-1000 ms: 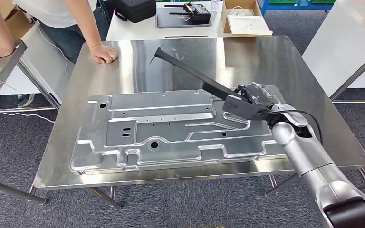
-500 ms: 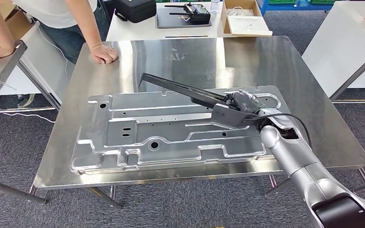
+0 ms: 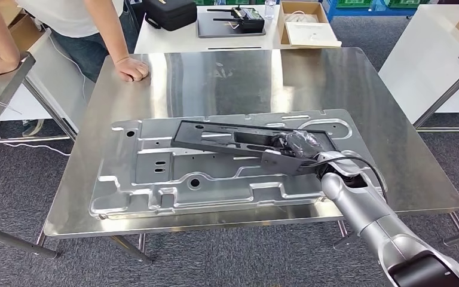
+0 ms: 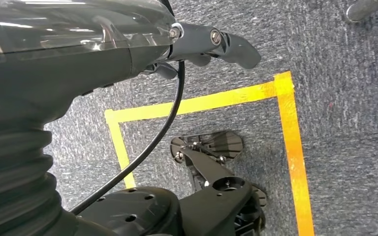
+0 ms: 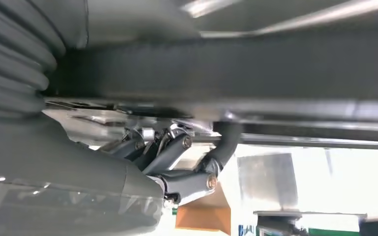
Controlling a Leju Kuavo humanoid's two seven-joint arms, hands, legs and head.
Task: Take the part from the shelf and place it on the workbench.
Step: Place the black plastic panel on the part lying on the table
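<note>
One black part (image 3: 239, 136) in rt hand (image 3: 299, 143)

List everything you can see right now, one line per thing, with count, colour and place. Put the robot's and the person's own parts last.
black part: one, black, long and flat, over the silver panel, held at its near end
silver panel: one, silver stamped sheet, flat on the workbench
workbench: one, bare steel, centre of the head view
white table: one, white, beyond the workbench
black case: one, black, on the white table
black tray: one, black, on the white table, a dark device on it
cardboard box: one, brown, open, on the white table
yellow tape: yellow lines on the grey carpet
right hand: one, dark, grips the black part
left hand: one, dark, hanging above the carpet
person's hand: one, resting on the workbench's far corner
</note>
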